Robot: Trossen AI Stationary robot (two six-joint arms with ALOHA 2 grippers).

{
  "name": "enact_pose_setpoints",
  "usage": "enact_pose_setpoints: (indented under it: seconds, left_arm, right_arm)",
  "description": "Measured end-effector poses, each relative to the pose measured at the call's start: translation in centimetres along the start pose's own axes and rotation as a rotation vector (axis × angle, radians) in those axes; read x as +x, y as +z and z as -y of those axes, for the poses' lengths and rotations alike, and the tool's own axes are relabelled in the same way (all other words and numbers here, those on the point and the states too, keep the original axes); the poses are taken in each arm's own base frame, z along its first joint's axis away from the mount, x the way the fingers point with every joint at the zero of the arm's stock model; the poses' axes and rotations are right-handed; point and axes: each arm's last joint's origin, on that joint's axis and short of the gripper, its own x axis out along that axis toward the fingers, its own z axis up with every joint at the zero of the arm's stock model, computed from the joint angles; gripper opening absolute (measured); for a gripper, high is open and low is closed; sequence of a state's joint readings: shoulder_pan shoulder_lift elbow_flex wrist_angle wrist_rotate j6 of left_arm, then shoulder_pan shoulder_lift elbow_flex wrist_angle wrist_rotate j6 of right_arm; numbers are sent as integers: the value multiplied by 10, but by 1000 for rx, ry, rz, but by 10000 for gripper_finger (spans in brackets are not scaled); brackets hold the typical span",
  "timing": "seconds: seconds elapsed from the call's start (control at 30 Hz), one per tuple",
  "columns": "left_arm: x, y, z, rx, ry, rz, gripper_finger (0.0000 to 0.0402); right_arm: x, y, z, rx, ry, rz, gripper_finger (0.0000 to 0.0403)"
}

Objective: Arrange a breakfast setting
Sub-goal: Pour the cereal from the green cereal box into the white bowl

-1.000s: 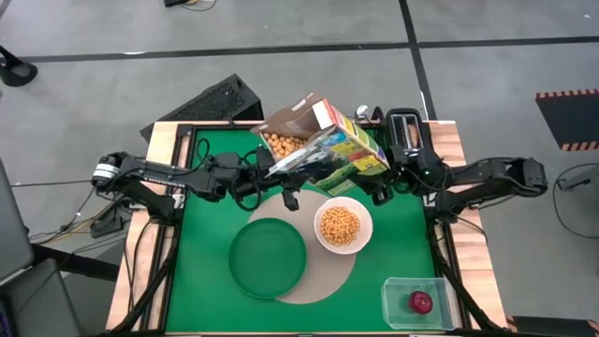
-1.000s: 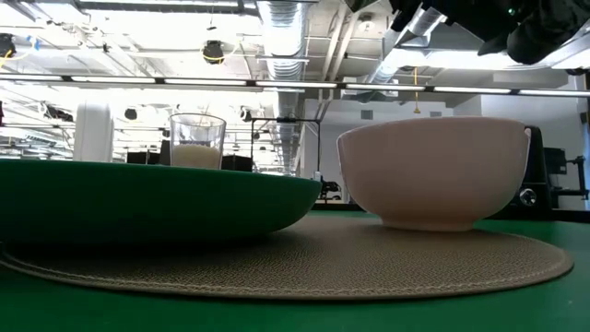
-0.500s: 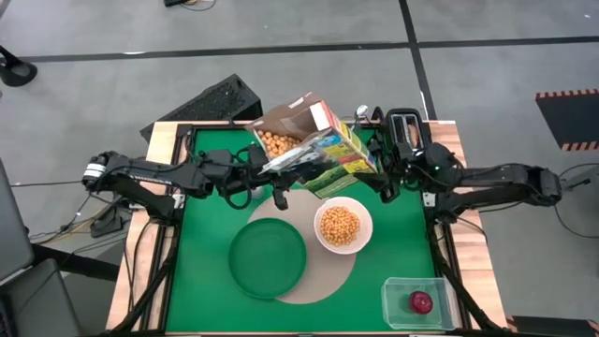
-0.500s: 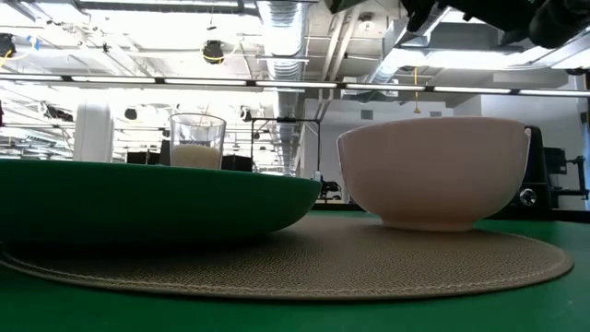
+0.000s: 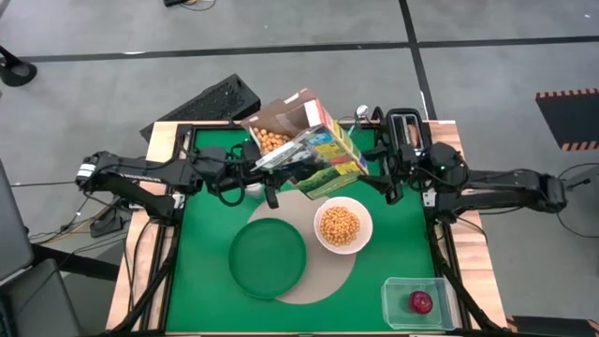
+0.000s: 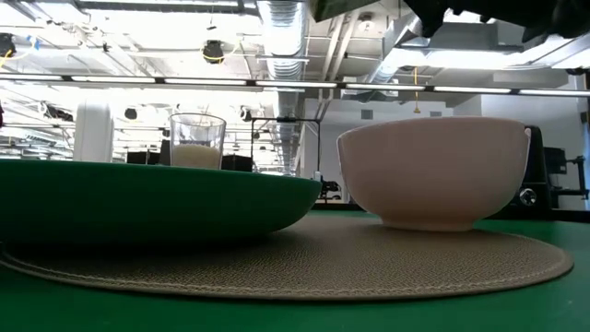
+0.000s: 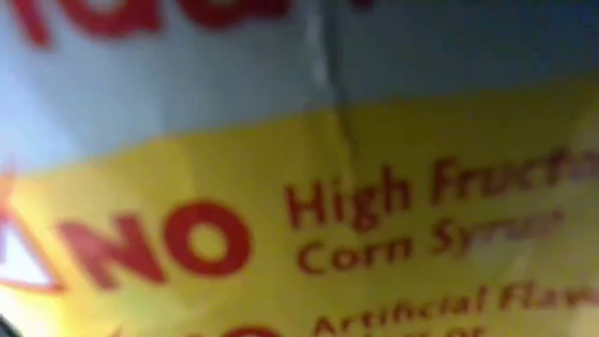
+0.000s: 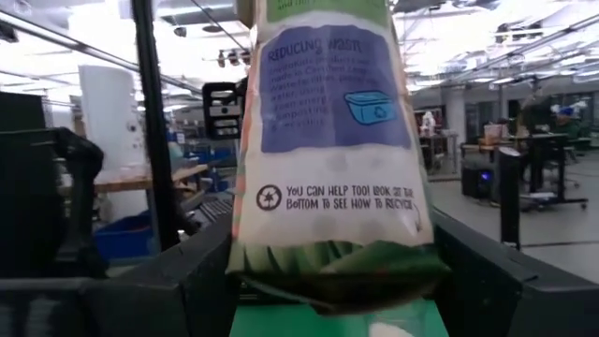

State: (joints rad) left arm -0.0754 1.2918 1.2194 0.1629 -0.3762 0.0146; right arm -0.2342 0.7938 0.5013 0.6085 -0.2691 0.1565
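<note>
- Cereal box point(image 5: 316, 154), green-yellow, is held in the air over the far middle of the green table point(image 5: 201, 243), tilted, its open top flaps toward the far-left side with round cereal showing inside.
- Left gripper point(image 5: 271, 178) is clamped on the left side of the box; its wrist view is filled by the yellow printed panel point(image 7: 374, 234), pressed close to the lens.
- Right gripper point(image 5: 386, 180) sits just beside the right end of the box, jaws spread wide. In its wrist view the box's bottom end point(image 8: 328, 168) hangs directly ahead; contact with the fingers cannot be told.
- White bowl point(image 5: 343, 225), filled with cereal, stands on the right part of the round beige placemat point(image 5: 318, 281), just below the box.
- Dark green plate point(image 5: 268, 257) rests on the placemat's left part, near the bowl, apart from it.
- Milk glass point(image 6: 196, 140) is visible in the low view behind the plate rim.
- Red apple point(image 5: 420, 301) lies in a clear container point(image 5: 393, 304) at the near-right corner of the table.
- Toaster point(image 5: 406, 126) stands at the far-right edge.
</note>
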Motion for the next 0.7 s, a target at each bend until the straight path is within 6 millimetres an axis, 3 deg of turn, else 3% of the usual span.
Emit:
enact_pose_setpoints:
  seconds: [0.37,0.7]
  left_arm:
    - [-5,1,-2,-3,-9,-30,169]
    - [-20,19,-9,21,45,39,168]
  right_arm:
    - [-5,5,15,-18,-102,-2,307]
    - [0,26,6,-36,82,25,306]
